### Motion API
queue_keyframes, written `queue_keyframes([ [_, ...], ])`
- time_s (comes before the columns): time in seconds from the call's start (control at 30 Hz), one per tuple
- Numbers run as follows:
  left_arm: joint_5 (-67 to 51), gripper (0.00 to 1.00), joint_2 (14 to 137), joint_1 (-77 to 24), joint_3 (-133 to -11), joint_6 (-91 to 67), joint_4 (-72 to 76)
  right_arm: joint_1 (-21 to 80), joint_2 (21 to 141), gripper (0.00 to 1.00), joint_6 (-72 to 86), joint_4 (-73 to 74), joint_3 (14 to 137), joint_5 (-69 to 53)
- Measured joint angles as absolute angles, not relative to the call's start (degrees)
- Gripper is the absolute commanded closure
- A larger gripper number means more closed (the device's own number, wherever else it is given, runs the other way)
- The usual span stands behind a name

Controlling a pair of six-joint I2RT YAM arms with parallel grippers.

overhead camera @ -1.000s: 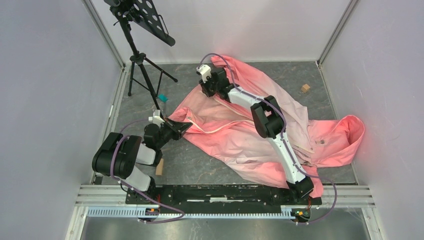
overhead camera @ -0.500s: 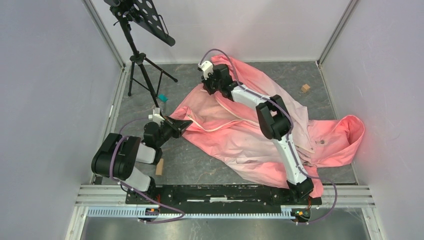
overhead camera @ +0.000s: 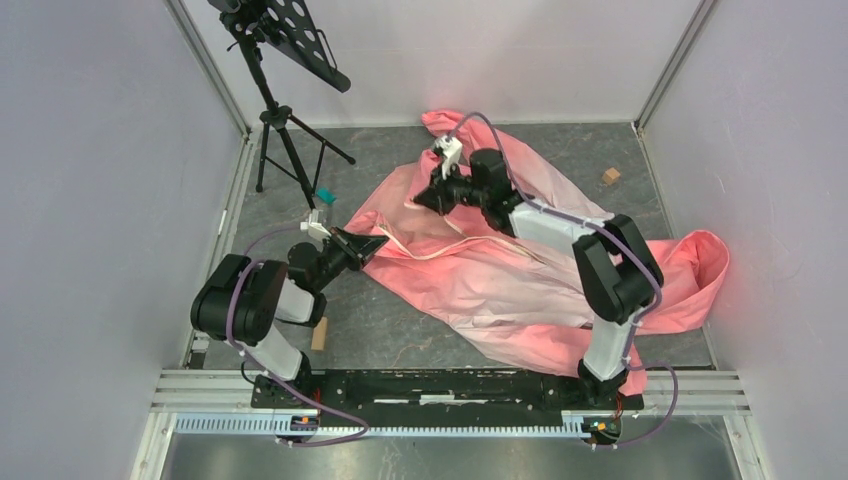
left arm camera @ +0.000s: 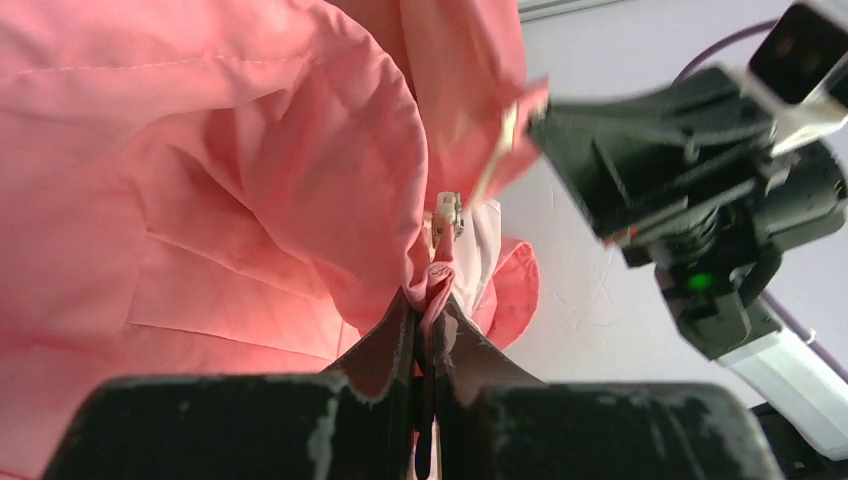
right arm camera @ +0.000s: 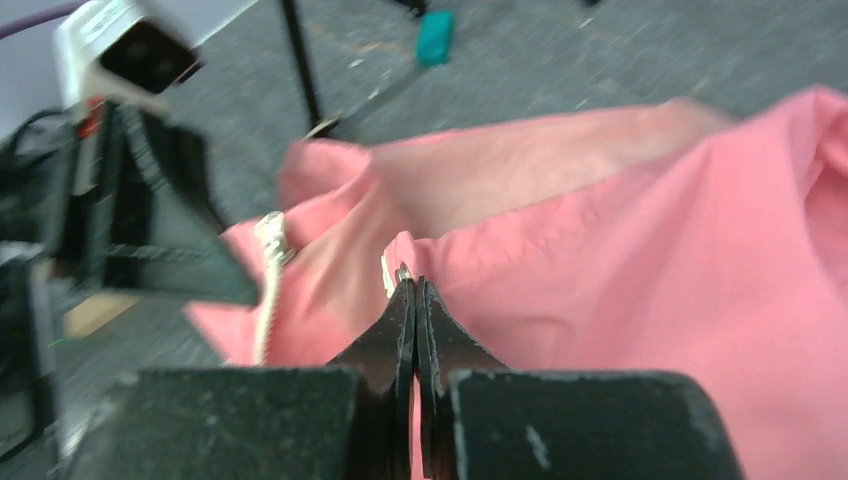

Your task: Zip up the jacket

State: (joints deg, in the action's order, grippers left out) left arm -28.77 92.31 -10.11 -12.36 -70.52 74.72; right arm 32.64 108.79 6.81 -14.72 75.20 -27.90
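Top cam looks down from behind; wrist cams v. close, facing each other, both on jacket (overhead camera: 470, 285) edge.

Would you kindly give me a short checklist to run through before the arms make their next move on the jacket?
1. Left gripper grips the jacket: ok, fingers shut on a pink fold.
2. Right gripper grips the jacket: ok, fingers shut on a fabric edge.
3. Zipper slider located: ok, just beyond the left fingers.
4. Right gripper's hold is on the zipper side: cannot tell; that view is blurred.
5. Front zipped: not ok; the zipper tape hangs apart from the edge in the right gripper.
6. Tripod apart from both arms: ok.
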Motion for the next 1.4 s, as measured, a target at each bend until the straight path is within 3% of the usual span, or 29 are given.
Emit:
queue_keyframes([
  [0.1,-29.74,0.98,94.48,-10.09,-12.71,-70.46,77.43,32.6,103.9,1.0,12.82,-21.32,65.17,-32.6],
  [0.33,-30.33,0.98,95.74,-11.0,-12.1,-67.4,82.94,32.62,103.15,1.0,22.87,-32.53,59.51,-39.51],
  [0.77,-29.41,0.98,87.09,-19.33,-9.72,-52.23,84.23,31.64,101.16,1.0,27.99,-39.57,55.9,-44.99],
  [1.4,-29.21,0.98,83.61,-19.75,-8.97,-47.05,84.58,28.27,98.15,1.0,37.15,-55.0,48.8,-51.72],
])
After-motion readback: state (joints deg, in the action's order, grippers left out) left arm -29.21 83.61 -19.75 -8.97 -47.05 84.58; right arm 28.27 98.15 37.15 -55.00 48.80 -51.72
